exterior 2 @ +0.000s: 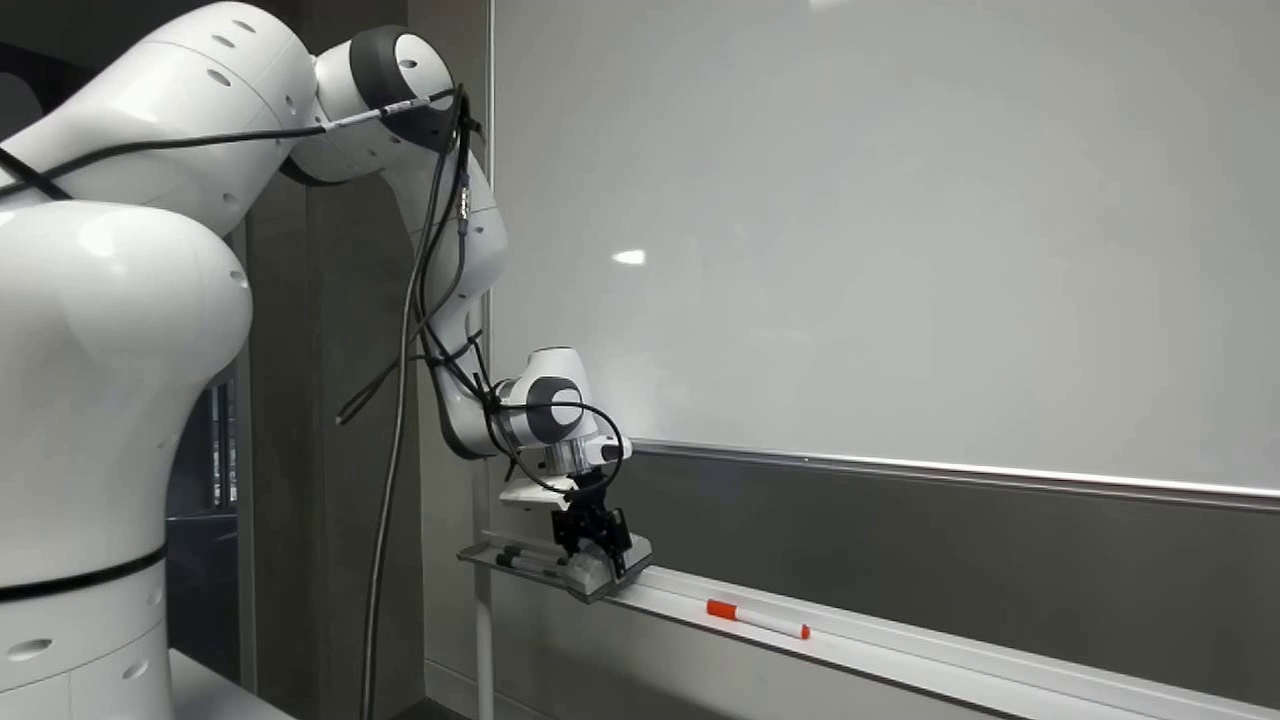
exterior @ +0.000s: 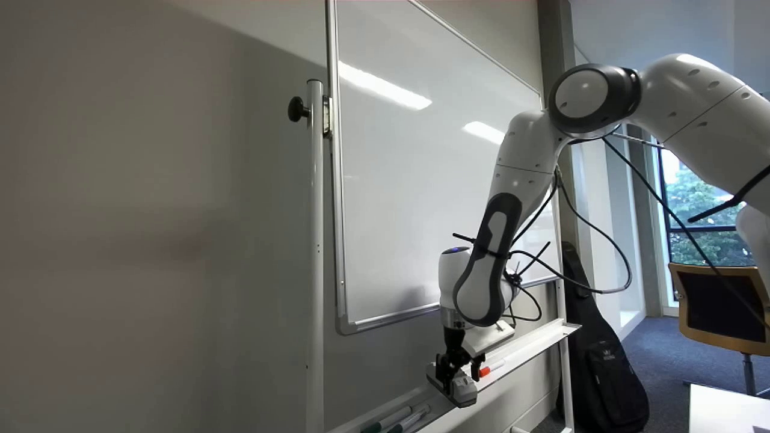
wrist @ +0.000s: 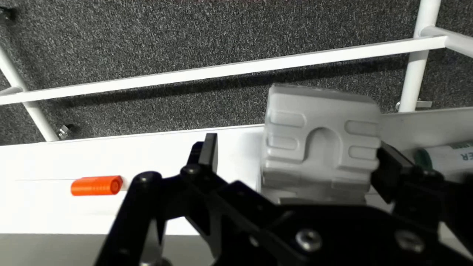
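A grey whiteboard eraser [wrist: 321, 118] with moulded ridges sits on the white tray [wrist: 177, 155], jutting out past the tray's edge. My gripper [wrist: 299, 155] straddles it with jaws wide apart. In the wrist view a clear gap shows between the left finger [wrist: 210, 149] and the eraser. The right finger lies close against the eraser's other side; whether it touches I cannot tell. Both exterior views show the gripper pointing down over the eraser [exterior 2: 592, 578]. A white marker with an orange-red cap [wrist: 97, 185] lies on the tray to the left in the wrist view.
Markers with dark caps [exterior: 388, 419] lie on the tray at the eraser's other side, one with a green end [wrist: 423, 159]. Above the tray hangs the whiteboard [exterior: 433, 180], held by a stand pole [exterior: 316, 252]. A guitar bag [exterior: 607, 361] and chair [exterior: 719, 307] stand behind.
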### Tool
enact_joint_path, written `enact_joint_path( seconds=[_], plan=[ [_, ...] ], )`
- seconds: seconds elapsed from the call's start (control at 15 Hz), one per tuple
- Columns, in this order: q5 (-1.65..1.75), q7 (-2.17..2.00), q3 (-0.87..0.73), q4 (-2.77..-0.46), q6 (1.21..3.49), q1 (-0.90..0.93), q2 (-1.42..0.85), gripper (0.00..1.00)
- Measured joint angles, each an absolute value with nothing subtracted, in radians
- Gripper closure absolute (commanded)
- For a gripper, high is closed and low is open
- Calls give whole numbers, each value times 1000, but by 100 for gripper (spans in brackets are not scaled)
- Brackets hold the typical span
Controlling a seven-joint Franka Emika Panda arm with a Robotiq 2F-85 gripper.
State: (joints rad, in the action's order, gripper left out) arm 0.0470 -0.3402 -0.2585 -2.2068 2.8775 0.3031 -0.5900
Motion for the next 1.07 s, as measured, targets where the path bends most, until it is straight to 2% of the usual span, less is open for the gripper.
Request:
enact_joint_path(
  seconds=[0.33, 0.8, 1.07],
  plan=[
    [62, -346, -286, -2218, 2877, 353, -579, 62],
    [70, -346, -289, -2221, 2868, 355, -576, 62],
    [81, -346, -290, -2242, 2789, 355, -540, 62]
  ],
)
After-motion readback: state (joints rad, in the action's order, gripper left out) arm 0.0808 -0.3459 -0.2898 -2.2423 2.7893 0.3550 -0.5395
